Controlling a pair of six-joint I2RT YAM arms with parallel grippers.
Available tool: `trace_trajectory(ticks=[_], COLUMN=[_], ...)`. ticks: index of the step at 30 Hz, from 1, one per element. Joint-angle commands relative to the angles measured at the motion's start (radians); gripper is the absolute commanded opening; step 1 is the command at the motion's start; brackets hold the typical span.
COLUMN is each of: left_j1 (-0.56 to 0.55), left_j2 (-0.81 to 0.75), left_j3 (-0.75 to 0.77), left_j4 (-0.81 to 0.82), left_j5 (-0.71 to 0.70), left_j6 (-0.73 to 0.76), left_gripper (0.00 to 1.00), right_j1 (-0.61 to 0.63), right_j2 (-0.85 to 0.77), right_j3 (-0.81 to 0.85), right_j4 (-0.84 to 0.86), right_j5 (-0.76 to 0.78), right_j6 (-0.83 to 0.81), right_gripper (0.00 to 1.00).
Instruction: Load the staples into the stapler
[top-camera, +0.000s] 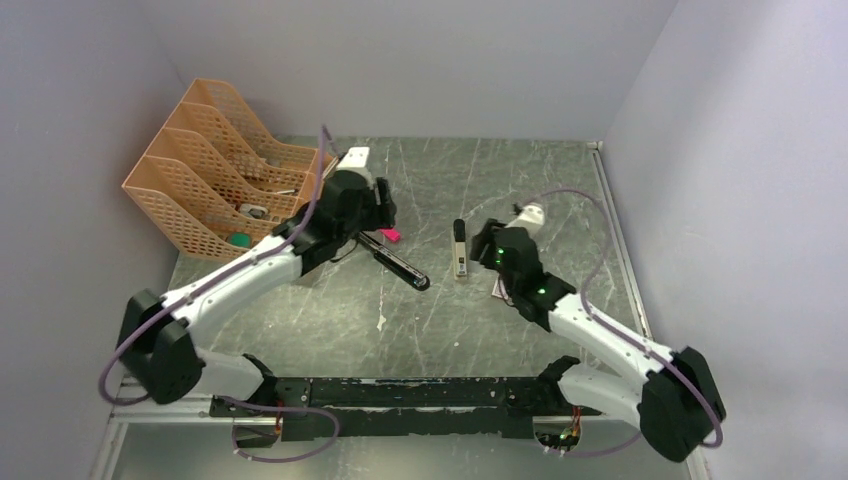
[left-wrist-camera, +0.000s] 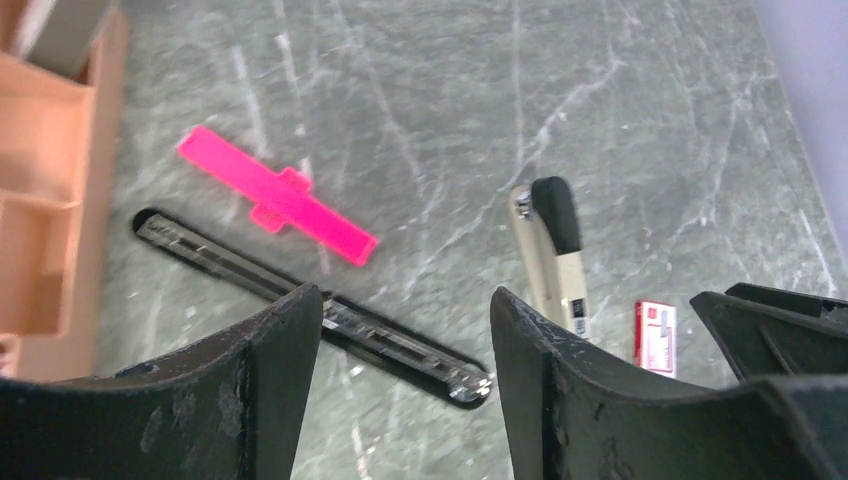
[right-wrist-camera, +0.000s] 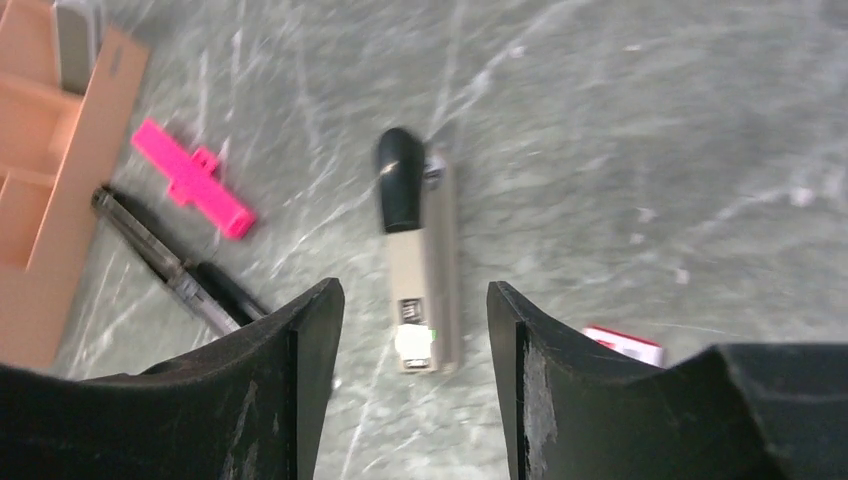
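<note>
The stapler (top-camera: 395, 262) lies opened out flat on the marbled table, long and black with a silver rail (left-wrist-camera: 300, 300); it also shows at the left of the right wrist view (right-wrist-camera: 170, 265). My left gripper (left-wrist-camera: 403, 292) hovers open above the stapler's near end, nothing between its fingers (top-camera: 385, 210). A small white box with red print (left-wrist-camera: 655, 335) lies by the right arm (right-wrist-camera: 625, 343); the staples themselves are hidden. My right gripper (right-wrist-camera: 415, 285) is open and empty, well above the table near a beige-and-black stick-shaped tool (right-wrist-camera: 420, 250).
A pink plastic piece (left-wrist-camera: 275, 195) lies beside the stapler. An orange mesh file organiser (top-camera: 215, 165) stands at the back left with small items in it. A white part of the arm (top-camera: 353, 157) sits behind the left gripper. White walls close in the table on three sides.
</note>
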Motion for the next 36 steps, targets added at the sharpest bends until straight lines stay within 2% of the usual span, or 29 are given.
trace_trajectory(ticks=[1, 2, 5, 12, 26, 32, 36], left_j1=[-0.118, -0.144, -0.185, -0.234, -0.248, -0.249, -0.248], left_j2=[0.165, 0.211, 0.342, 0.601, 0.816, 0.873, 0.881], left_j3=[0.147, 0.189, 0.266, 0.436, 0.594, 0.642, 0.641], left_j4=[-0.011, -0.015, -0.013, -0.063, -0.063, -0.105, -0.102], left_j5=[-0.042, -0.051, -0.025, 0.002, 0.077, 0.071, 0.076], left_j6=[-0.013, -0.018, -0.052, -0.104, -0.102, -0.069, -0.037], left_gripper=[0.67, 0.68, 0.68, 0.69, 0.70, 0.62, 0.52], right_j1=[-0.168, -0.227, -0.305, -0.369, -0.389, -0.391, -0.391], right_j2=[-0.120, -0.150, -0.232, -0.318, -0.324, -0.313, -0.314], right_j3=[-0.104, -0.127, -0.171, -0.193, -0.201, -0.202, -0.210], right_j4=[-0.030, -0.031, -0.046, -0.095, -0.101, -0.095, -0.085], right_j5=[-0.005, -0.024, -0.047, -0.062, -0.091, -0.103, -0.118], right_j6=[0.101, 0.121, 0.158, 0.140, 0.102, 0.100, 0.103], right_gripper=[0.58, 0.58, 0.58, 0.57, 0.57, 0.57, 0.57])
